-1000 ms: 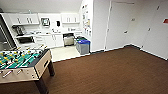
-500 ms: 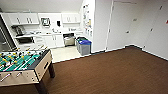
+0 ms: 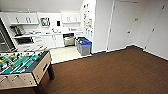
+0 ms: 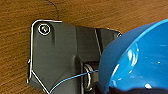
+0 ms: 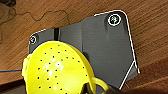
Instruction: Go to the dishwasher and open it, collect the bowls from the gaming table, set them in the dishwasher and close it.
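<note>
Plastic, light and slick, the blue bowl (image 4: 140, 62) and perforated yellow bowl (image 5: 57, 67) ride rim-gripped, each pincer apparently clamped, fingers hidden.

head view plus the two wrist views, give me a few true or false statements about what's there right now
1. The dishwasher stands open under the counter at the far end of the room. True: its dark inside shows.
2. The left wrist view shows a red bowl. False: the bowl there is the blue bowl.
3. The yellow-green bowl in the right wrist view has small holes through it. True.
4. The foosball table stands on the pale kitchen floor. False: it stands on the brown carpet.
5. A grey bin with a blue lid stands near the dishwasher. True.
</note>
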